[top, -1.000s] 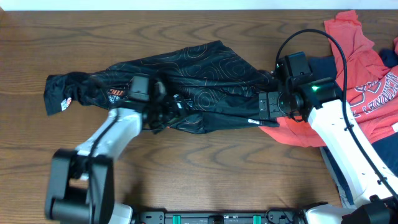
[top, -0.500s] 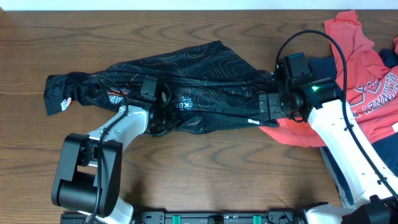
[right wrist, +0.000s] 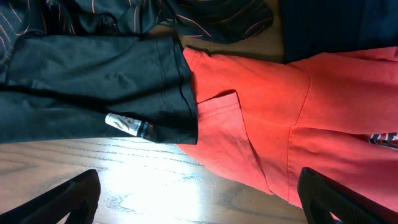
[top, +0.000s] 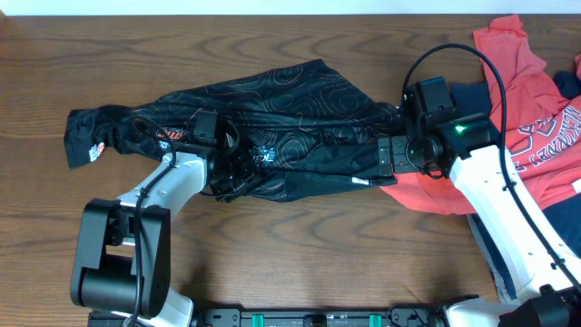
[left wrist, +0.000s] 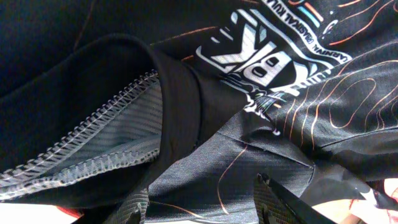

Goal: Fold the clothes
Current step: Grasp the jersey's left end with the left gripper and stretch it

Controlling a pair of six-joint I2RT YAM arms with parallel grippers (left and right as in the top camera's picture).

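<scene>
The black jersey [top: 300,100] with wavy lines lies crumpled across the table's middle, its sleeve to the far left. My left gripper [top: 232,171] sits on its front edge. In the left wrist view the fingers [left wrist: 202,208] are part open around the jersey [left wrist: 298,112] below white lettering. My right gripper [top: 386,156] is open at the jersey's right end. In the right wrist view the open fingers [right wrist: 199,199] hover over bare wood, just below the jersey's hem [right wrist: 93,81] and the red tee [right wrist: 261,106].
The red tee [top: 536,118] with white lettering lies heaped at the right edge, over a navy garment [top: 467,95], which also shows in the right wrist view [right wrist: 336,25]. A small white label [right wrist: 127,124] is on the jersey's hem. Bare wooden table [top: 300,245] lies in front.
My left gripper has shifted slightly left; the jersey's front edge has stretched out and its lettering has bunched up. The right arm has not moved.
</scene>
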